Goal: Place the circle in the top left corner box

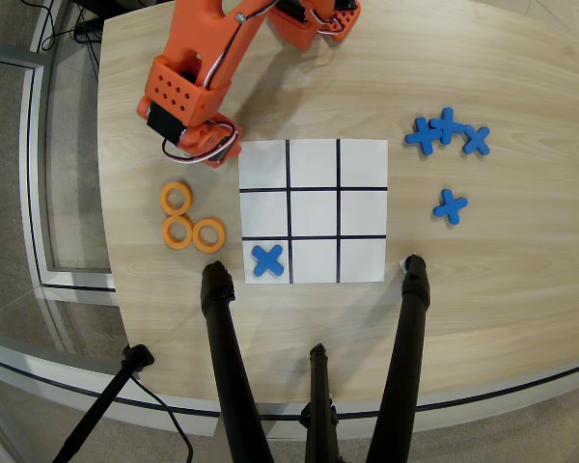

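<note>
You can't tell whether the jaws (210,154) hold a ring, so releasing over the top-left box (263,165) may drop nothing.

Overhead view: paper grid (314,211) at table (521,289) centre; three rings (177,198) clustered to its left; four crosses (448,128) to its right; one cross (267,258) in its bottom-left cell.

Orange rings (178,199) lie beside the white, black-lined grid (314,211); blue crosses (448,130); orange arm (198,72); pale wood table (502,289).
</note>
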